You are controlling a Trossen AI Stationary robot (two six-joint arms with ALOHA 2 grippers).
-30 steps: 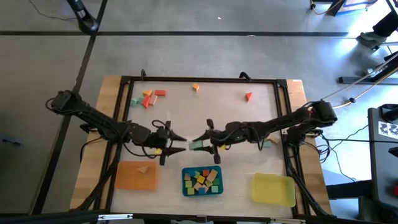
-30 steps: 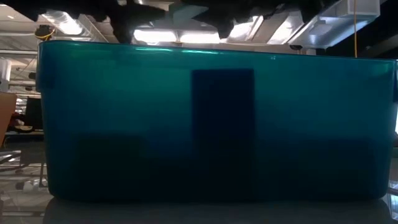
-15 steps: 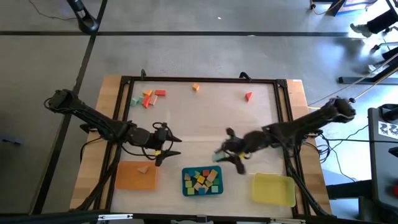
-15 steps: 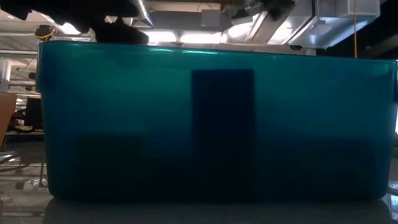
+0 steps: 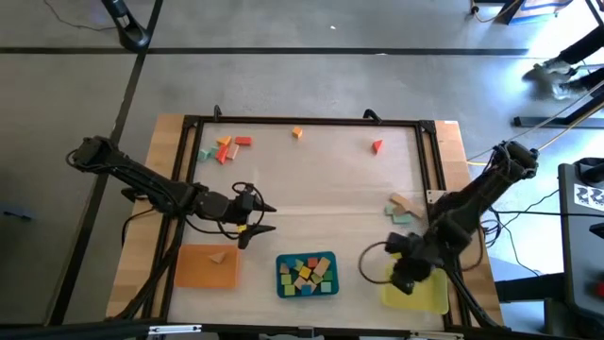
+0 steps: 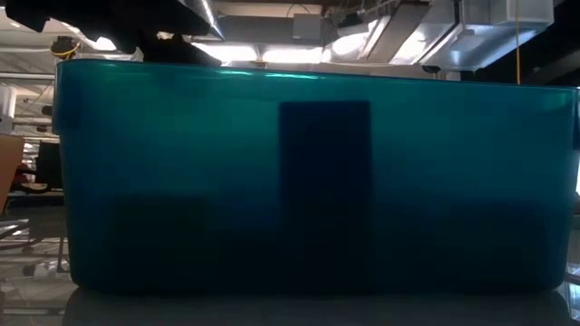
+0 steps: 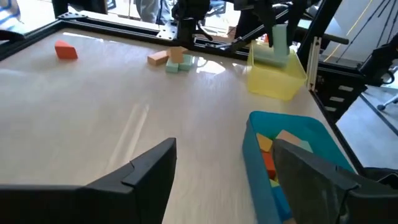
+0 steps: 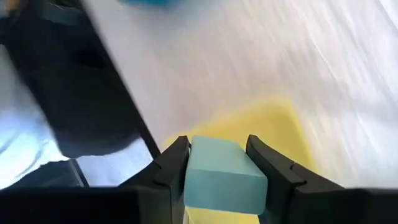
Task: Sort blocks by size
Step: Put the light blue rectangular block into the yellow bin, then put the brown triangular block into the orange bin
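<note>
While the mint block was being carried: it was taken by the right gripper (image 5: 404,274) from the bench middle to the near-right corner within the last second, as the earlier high views show.
Right gripper now: held over the inner edge of the yellow tray (image 5: 429,293), at about 5 o'clock on the bench (image 5: 321,179); its fingers (image 8: 171,165) are clamped on the mint block (image 8: 219,174), which is seen above yellow in the right wrist view.
Left gripper now: kept at about 8 o'clock, between the orange tray (image 5: 193,269) and the teal tray (image 5: 283,283); its fingers (image 7: 146,168) have been spread wide over the last second and nothing is held between them.
Meaning for the task: a handover from left to right is judged to have been finished, and the mint block is judged ready to be let go into the yellow tray; it has not yet been released.
Blocks already sorted: a mixed heap in the teal tray (image 5: 307,273) and one tan piece on the orange tray (image 5: 218,255).
Blocks left loose: a cluster at 11 o'clock (image 5: 225,147), a single orange one at 12 o'clock (image 5: 297,132), a red one at 1 o'clock (image 5: 377,145), and a tan and mint cluster at 3 o'clock (image 5: 402,208).
Progress: more blocks appear sorted than loose; several loose ones lie well apart from the trays.
</note>
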